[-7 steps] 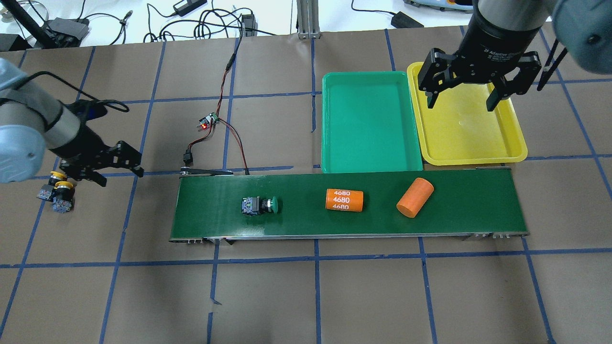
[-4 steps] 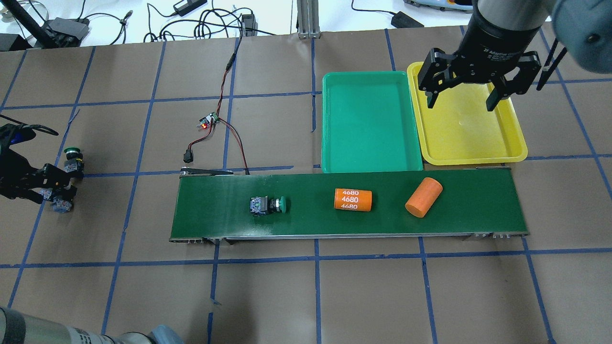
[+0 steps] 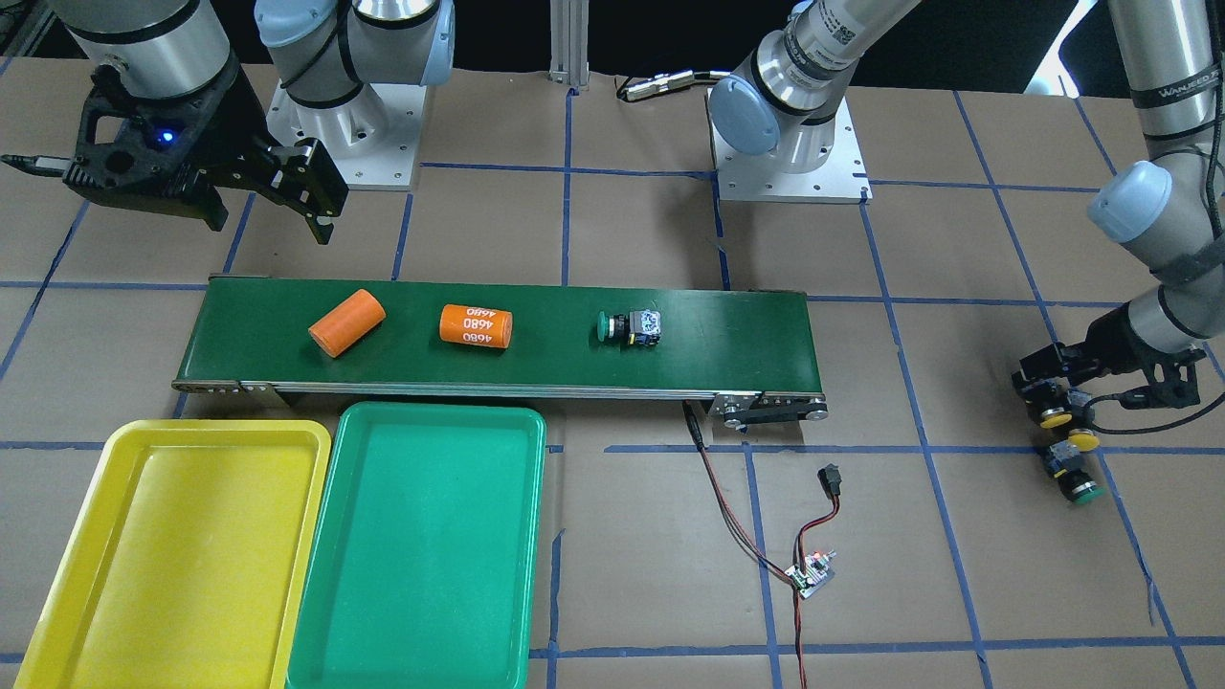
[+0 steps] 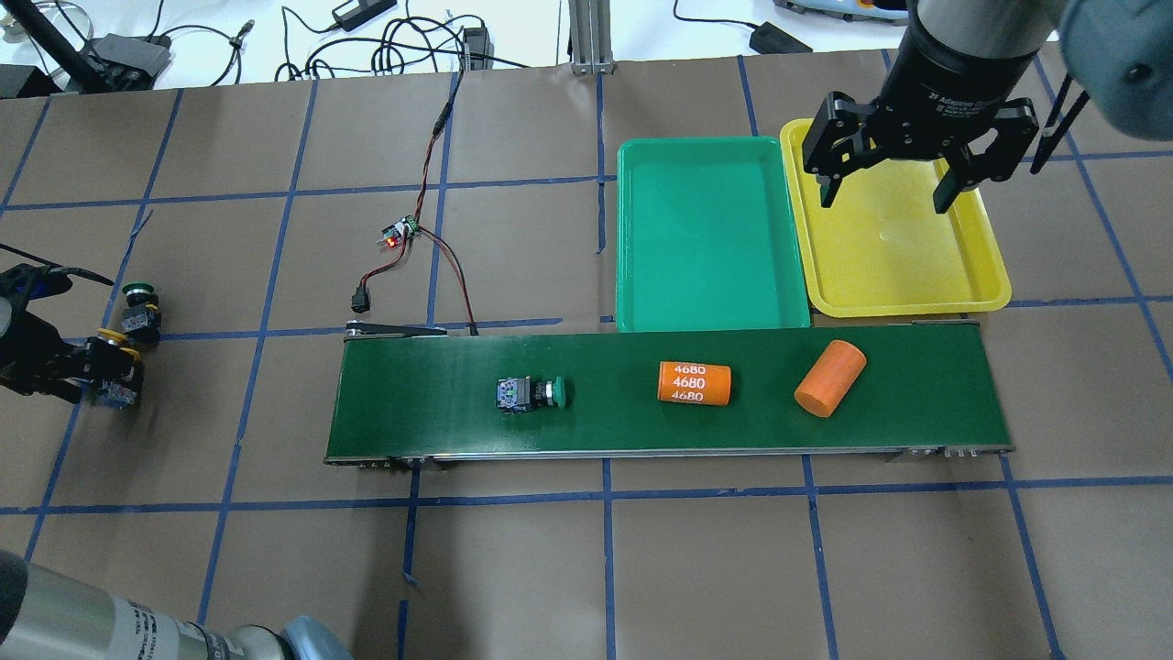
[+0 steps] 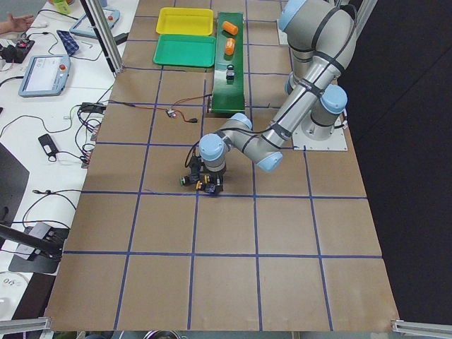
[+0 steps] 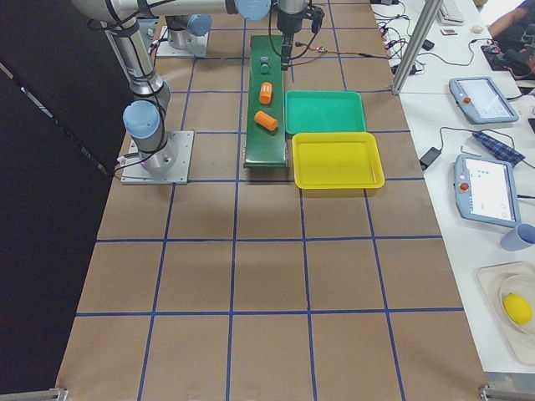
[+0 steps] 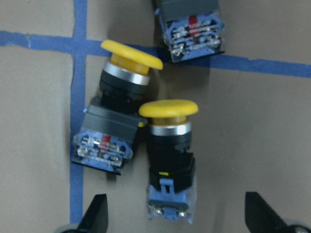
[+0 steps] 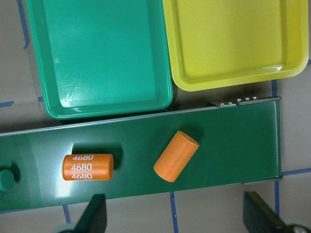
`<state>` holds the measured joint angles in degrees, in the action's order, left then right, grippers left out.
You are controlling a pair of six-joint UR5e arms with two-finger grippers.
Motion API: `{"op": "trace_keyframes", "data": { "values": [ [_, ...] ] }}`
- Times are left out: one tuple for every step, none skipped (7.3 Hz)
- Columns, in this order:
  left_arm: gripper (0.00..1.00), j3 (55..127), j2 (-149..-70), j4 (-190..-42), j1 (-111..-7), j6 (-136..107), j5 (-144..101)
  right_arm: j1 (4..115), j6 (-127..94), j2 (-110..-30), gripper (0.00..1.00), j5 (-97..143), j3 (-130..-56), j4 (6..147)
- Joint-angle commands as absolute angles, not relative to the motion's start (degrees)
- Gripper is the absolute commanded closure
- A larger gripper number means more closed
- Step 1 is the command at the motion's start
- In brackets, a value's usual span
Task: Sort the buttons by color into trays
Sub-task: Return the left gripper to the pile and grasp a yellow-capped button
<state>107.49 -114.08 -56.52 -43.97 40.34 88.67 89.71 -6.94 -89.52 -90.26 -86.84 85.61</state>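
The left fingers are spread wide, nothing gripped; the right fingers likewise. Two touching yellow buttons are laid flat, caps pointed away from the left fingers.

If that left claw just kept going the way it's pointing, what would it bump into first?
Probably the yellow push button lying on its side under the left gripper, between its open fingers; a second yellow button lies beside it. Depth is unclear.

The yellow tray and the green tray are plain. The belt is dark green. The plain cylinder and the cylinder with white digits are orange. The table is brown with blue lines.
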Motion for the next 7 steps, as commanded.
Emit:
{"op": "trace_keyframes", "data": {
  "values": [
    [1.00, 107.8, -114.0, -55.7, -44.0, 41.3, 88.8, 89.6, -6.9, -89.6, 0.00, -90.3, -86.8, 85.6],
    [1.00, 107.9, -113.2, -56.4, -44.4, 40.9, 88.9, 89.6, -6.9, -89.6, 0.00, -90.3, -86.8, 85.6],
    [1.00, 107.5, -110.8, -61.2, -45.3, 39.7, 88.6, 89.6, -6.9, -89.6, 0.00, -90.2, -86.8, 85.6],
    [1.00, 107.7, -106.9, -64.6, -48.6, 34.2, 88.4, 89.6, -6.9, -89.6, 0.00, -90.3, -86.8, 85.6],
    [1.00, 107.8, -102.3, -70.4, -54.8, 28.9, 88.2, 89.6, -6.9, -89.6, 0.00, -90.2, -86.8, 85.6],
    [1.00, 108.2, -98.1, -77.4, -59.9, 26.9, 85.8, 89.6, -6.9, -89.6, 0.00, -90.2, -86.8, 85.6],
    [1.00, 109.9, -94.5, -78.6, -65.2, 18.3, 84.9, 89.6, -6.9, -89.6, 0.00, -90.2, -86.8, 85.6]
  ]
}}
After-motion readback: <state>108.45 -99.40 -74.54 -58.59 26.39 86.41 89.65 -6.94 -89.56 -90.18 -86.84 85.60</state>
